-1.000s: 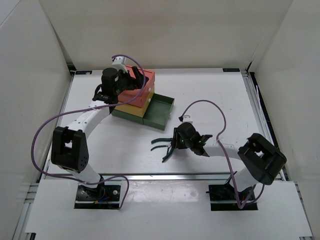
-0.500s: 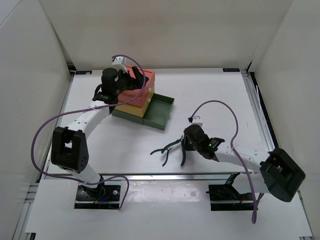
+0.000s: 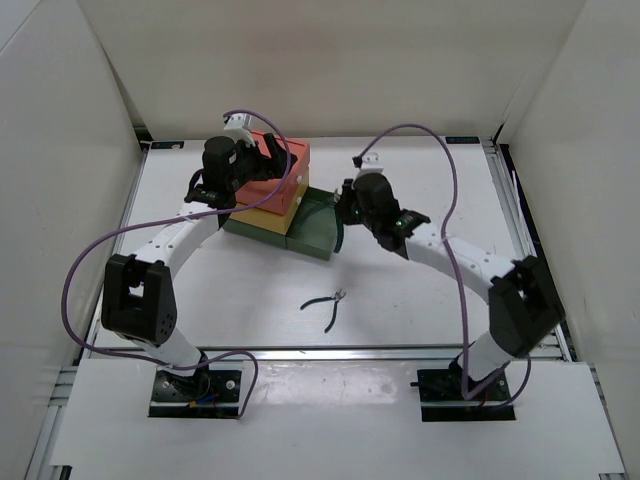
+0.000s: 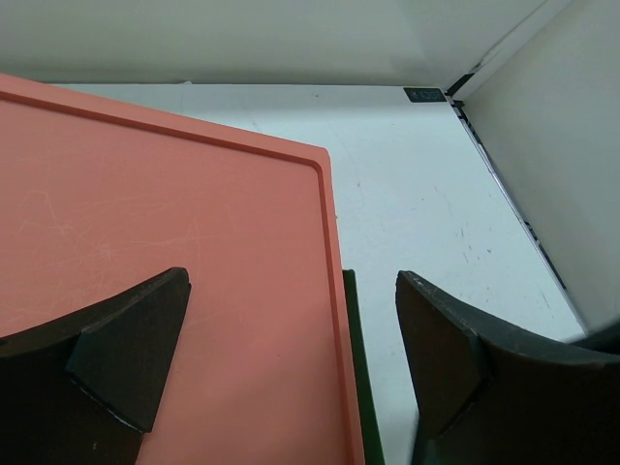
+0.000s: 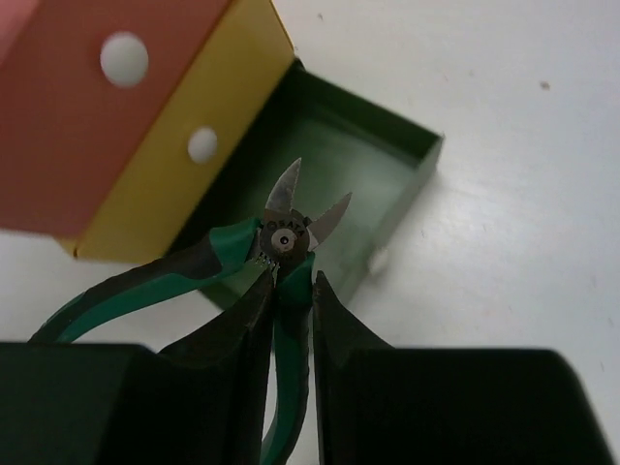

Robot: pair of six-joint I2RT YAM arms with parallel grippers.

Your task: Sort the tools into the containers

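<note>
Pliers (image 5: 283,238) were held in the right gripper (image 5: 288,283). Its jaws were clamped on one dark-green handle just below the pivot, and the other handle splayed out to the left in the wrist view. The cutter tips were spread and pointed over the inside of the green drawer (image 5: 407,184), which was pulled out open at the bottom of the stack. I couldn't tell how high the tips hung above its floor.

I saw nothing lying in the part of the drawer that was visible. The yellow drawer (image 5: 218,87) sat shut just above it, and the salmon drawer (image 5: 68,126) sat shut on top. Each showed a white knob on its front.

Second pliers (image 3: 326,302) lay flat on the bench (image 3: 430,190), handles apart. They were toward the near edge, between the two arm bases and well apart from the stack.

The left gripper (image 4: 291,283) was over the salmon drawer's lid near its right edge. Its jaws were wide apart with nothing between them. I couldn't tell whether the fingers (image 4: 136,339) touched the lid.
</note>
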